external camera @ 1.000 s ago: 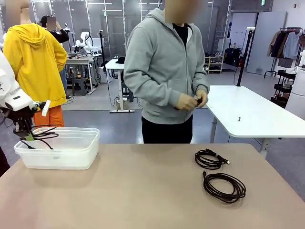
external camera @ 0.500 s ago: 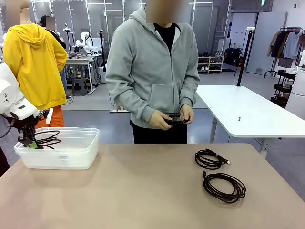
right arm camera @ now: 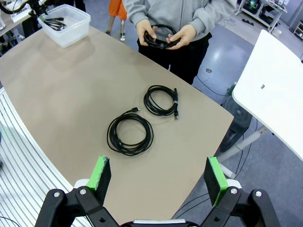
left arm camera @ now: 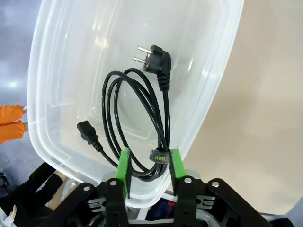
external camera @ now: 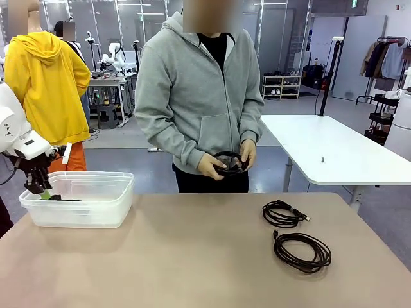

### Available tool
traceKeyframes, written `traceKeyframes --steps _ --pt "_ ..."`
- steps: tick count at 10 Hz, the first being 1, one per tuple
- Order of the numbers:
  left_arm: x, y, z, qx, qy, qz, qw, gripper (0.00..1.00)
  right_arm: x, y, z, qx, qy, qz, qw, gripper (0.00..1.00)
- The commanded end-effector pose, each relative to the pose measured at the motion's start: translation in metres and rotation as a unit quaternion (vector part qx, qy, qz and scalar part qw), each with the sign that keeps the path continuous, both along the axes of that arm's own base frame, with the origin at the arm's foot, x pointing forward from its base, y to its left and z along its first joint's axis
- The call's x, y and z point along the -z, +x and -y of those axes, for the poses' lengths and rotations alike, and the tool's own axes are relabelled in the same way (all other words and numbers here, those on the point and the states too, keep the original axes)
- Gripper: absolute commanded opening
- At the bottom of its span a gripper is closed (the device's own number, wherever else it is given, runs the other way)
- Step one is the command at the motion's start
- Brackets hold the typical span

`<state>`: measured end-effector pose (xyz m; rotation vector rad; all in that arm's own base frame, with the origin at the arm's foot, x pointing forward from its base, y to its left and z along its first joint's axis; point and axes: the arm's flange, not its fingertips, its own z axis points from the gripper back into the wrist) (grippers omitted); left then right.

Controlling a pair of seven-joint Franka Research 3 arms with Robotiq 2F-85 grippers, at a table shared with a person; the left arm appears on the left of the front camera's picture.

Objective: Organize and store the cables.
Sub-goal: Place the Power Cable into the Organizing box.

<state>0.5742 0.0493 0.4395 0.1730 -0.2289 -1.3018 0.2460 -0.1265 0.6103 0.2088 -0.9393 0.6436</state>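
The power cable has dropped from the left gripper into the far-left tub. The left wrist view shows the jaws let go. The right wrist view shows the right gripper wide open.

Grey floor, white table, clothes rack

Left arm is bent over at the far left, left gripper pointing down, jaws partly apart; right gripper held high, jaws spread wide
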Motion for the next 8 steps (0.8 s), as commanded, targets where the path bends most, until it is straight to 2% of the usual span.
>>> traceKeyframes --steps 1,2,3,4,5,7,8 --pt "-0.007 0.002 -0.002 -0.001 -0.018 0.020 1.000 0.57 0.001 0.000 0.001 0.000 0.001 0.000 1.000 1.00" --pt "-0.010 0.001 -0.001 0.001 -0.020 0.023 1.000 0.61 0.001 0.000 0.001 0.000 0.001 0.000 1.000 1.00" --pt "-0.011 0.001 -0.002 0.001 -0.020 0.024 0.999 0.71 0.001 0.000 0.001 0.000 0.001 0.000 1.000 1.00" --pt "-0.013 0.001 -0.003 0.003 -0.023 0.025 0.999 0.75 0.001 0.000 0.001 0.000 0.001 0.000 1.000 1.00" --pt "-0.015 -0.001 -0.004 0.007 -0.023 0.024 0.999 0.86 0.001 0.000 0.001 0.000 0.001 0.000 1.000 1.00" --pt "-0.019 -0.010 0.000 0.015 -0.029 0.006 0.999 0.90 0.001 0.000 0.001 0.000 0.001 0.000 1.000 1.00" --pt "-0.014 0.000 0.001 -0.002 -0.009 0.015 1.000 0.90 0.001 0.000 0.001 0.000 0.001 0.000 1.000 1.00"
